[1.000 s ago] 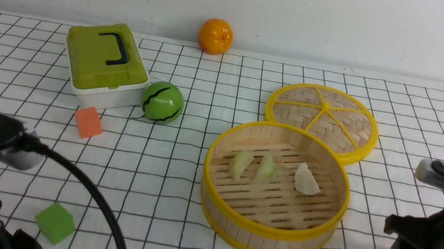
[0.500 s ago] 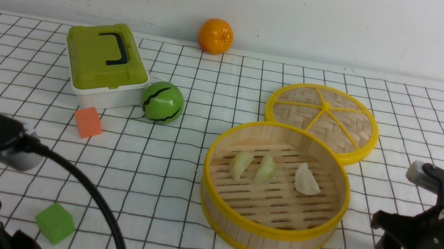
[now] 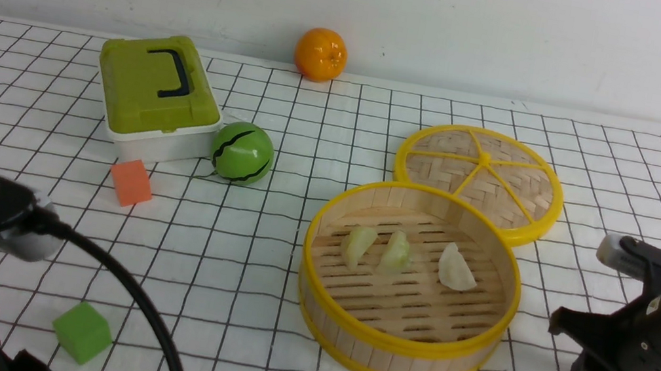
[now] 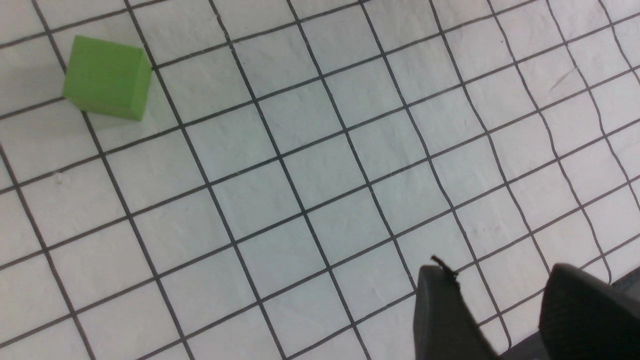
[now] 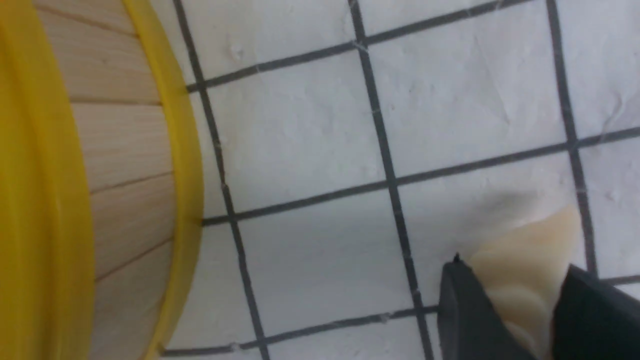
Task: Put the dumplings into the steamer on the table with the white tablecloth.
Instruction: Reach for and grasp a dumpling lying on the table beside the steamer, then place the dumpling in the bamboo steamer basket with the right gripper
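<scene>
The right fingers [image 5: 467, 320] are closed against both sides of a cream dumpling [image 5: 525, 280]. It is caught near one end and lies on the white tablecloth [image 3: 266, 255], just beside the steamer [image 3: 397, 349] and outside its wall. The left fingers [image 4: 445, 315] are held partly apart over bare cloth, with nothing between them.

A slip is to be feared. Only the dumpling's tip seems pinched, so it could be twisted out on the lift. If the carry is kept low, the tall wall could be clipped and the steamer shoved across the table [image 3: 639, 161].

Now the count:
- **Dumplings:** four. A greenish dumpling [image 3: 357, 245], its greenish twin [image 3: 396, 251] and a second cream dumpling [image 3: 457, 266] are seen inside the steamer.
- **Everything else:** one steamer, one lid [image 3: 482, 170], one orange [image 3: 321, 53], one green ball [image 3: 241, 152], one green box [image 3: 154, 84].
- **Cubes:** two, a green cube [image 3: 82, 330] and an orange-red cube [image 3: 131, 182].
</scene>
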